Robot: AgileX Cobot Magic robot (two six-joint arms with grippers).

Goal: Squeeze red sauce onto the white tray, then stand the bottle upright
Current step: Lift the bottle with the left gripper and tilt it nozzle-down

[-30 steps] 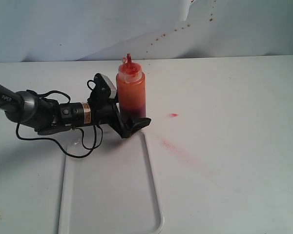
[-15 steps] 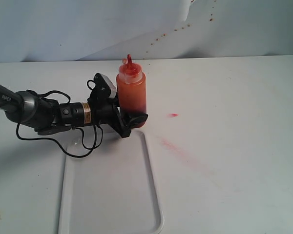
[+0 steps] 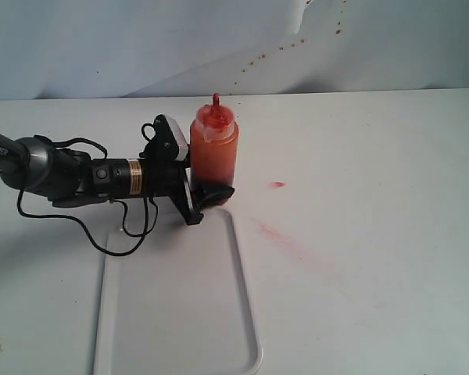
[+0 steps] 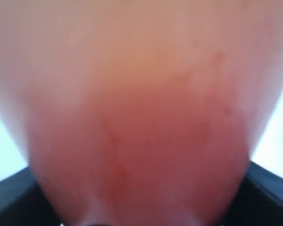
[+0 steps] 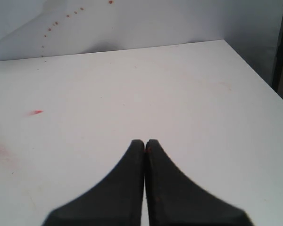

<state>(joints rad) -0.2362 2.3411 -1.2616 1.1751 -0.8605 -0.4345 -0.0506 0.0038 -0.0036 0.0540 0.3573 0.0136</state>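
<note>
Bottle (image 3: pixel 214 144) is upright on the left half of the table (image 3: pixel 375 258), just past the far edge of the white tray (image 3: pixel 172 312) and near its far right corner. Table is plain white and matte, with a small red spot (image 3: pixel 277 184) to the right of the bottle and a faint pinkish smear (image 3: pixel 281 233) running diagonally nearer the camera, just beside the tray's right rim. Behind the table hangs a pale bluish-white backdrop (image 3: pixel 102 47), creased, with a line of small brownish specks (image 3: pixel 281 48) across it. Bottle is translucent orange-red with a pointed red nozzle (image 3: pixel 216 100) on top; red sauce (image 3: pixel 213 168) fills most of it and looks darker toward the bottom. Left gripper (image 3: pixel 212 189) comes in level from the left and is clamped on the bottle's lower part, with one dark finger across the front and the other behind it. In the left wrist view the bottle fills nearly the whole frame between the fingers (image 4: pixel 269 193). Bottle's base is hidden by the finger, so I cannot tell if it touches the table. Black cable (image 3: pixel 113 238) loops from the arm down to the tray's far left corner. Tray is flat, glossy and low-rimmed, with its long side running toward the camera. Right gripper (image 5: pixel 145 147) is over the table's right side, well apart from the bottle, with its fingers pressed together on nothing.
</note>
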